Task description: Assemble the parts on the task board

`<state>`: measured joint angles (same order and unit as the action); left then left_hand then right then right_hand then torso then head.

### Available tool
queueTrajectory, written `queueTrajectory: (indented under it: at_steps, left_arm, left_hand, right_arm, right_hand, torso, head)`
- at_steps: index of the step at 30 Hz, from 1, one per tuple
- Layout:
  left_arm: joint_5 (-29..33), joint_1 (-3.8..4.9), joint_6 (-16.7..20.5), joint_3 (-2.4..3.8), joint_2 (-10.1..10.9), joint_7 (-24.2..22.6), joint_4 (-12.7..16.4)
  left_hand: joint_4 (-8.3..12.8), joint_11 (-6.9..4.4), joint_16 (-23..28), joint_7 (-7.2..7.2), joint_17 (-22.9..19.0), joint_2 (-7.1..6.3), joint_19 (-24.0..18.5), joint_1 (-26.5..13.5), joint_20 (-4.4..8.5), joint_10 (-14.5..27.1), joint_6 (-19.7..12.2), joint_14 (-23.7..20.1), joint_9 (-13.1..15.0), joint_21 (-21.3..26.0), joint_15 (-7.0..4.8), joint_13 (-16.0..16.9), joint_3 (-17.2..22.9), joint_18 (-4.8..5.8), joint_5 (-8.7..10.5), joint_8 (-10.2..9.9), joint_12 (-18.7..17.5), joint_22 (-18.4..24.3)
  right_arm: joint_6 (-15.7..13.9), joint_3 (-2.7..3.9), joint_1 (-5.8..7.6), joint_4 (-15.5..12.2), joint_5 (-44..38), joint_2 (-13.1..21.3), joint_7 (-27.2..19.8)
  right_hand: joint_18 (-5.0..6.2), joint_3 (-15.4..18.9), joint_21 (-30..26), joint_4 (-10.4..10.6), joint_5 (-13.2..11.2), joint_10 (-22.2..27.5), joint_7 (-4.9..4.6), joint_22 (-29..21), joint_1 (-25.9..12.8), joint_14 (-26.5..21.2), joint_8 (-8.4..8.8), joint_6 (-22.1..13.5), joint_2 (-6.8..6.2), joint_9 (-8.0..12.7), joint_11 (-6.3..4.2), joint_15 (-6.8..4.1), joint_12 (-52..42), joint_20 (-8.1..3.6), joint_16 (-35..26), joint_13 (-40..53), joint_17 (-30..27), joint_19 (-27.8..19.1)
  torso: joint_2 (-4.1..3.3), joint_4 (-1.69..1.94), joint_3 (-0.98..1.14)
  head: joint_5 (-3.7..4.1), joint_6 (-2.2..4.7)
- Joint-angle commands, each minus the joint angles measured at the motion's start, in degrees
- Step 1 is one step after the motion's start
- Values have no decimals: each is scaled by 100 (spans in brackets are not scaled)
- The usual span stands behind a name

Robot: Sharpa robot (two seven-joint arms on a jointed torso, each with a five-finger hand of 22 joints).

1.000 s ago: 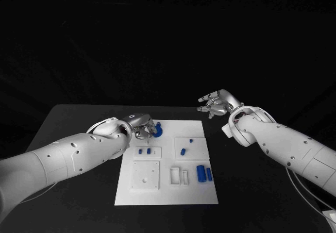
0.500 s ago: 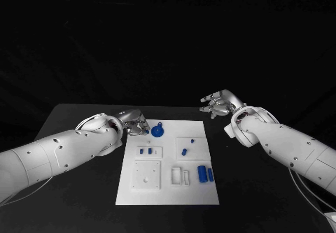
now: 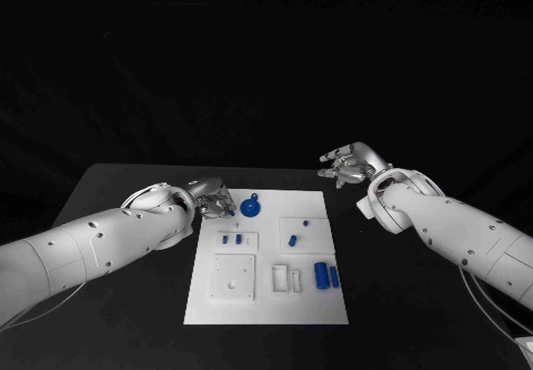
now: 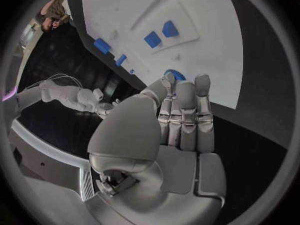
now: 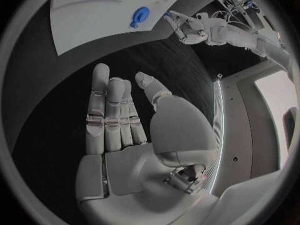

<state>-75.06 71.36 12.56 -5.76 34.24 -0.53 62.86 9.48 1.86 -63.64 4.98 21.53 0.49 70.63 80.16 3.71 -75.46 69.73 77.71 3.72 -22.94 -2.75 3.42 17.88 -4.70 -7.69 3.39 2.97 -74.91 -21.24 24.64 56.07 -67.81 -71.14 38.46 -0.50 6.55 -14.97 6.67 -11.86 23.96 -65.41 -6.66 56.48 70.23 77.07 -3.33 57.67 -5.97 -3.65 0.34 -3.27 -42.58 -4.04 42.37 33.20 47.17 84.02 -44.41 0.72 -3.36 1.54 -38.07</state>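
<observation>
Disc (image 3: 251, 206) is seen at board (image 3: 266, 308) far-left corner, just beside part-holding, curled-fingered left robot hand (image 3: 208, 194), nearer than right robot hand (image 3: 350, 166), empty and spread, off far-right corner.

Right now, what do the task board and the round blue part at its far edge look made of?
Task board: looks like matte white plastic, flat with shallow moulded recesses; could be painted.
Round blue part: likely plastic, uniform saturated blue, no metallic glint.
</observation>
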Motion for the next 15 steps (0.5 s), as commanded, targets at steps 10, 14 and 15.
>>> queueTrajectory:
  at_steps: [10,14,15]
  left_arm:
    - [-91,-98,-153,-36,-103,-61,-138]
    - [-114,-126,-181,-80,-130,-70,-164]
    - [-120,-138,-193,-92,-138,-74,-168]
  left_hand:
    - [-33,9,34,27,7,11,-21,5,20,0,4,20,4,-9,-12,-4,-2,-77,0,21,36,-116]
    - [-33,9,34,27,7,11,-21,5,20,0,4,20,4,-9,-12,-4,-2,-77,0,21,36,-116]
    - [-29,9,34,26,9,11,-22,7,20,-3,7,20,5,-11,-12,-4,-1,-78,1,22,36,-117]
  right_arm:
    - [56,2,-3,-12,-8,-1,-48]
    - [56,2,-3,-13,-8,-2,-48]
    - [57,2,-3,-11,-8,-1,-49]
  right_hand:
    - [-44,-26,26,6,37,20,-15,-7,-45,-23,-23,2,-30,-1,-9,-2,-28,-30,10,-4,-7,170]
    - [-44,-26,26,6,37,20,-15,-7,-45,-23,-23,2,-30,-1,-9,-2,-28,-30,10,-4,-7,170]
    - [-44,-26,26,6,37,20,-15,-7,-45,-23,-23,2,-30,-1,-9,-2,-28,-30,10,-4,-7,170]
  torso:
    - [2,0,6]
    - [1,-4,4]
    - [1,-3,3]
  head:
    - [10,-15]
    - [11,-15]
    - [12,-16]
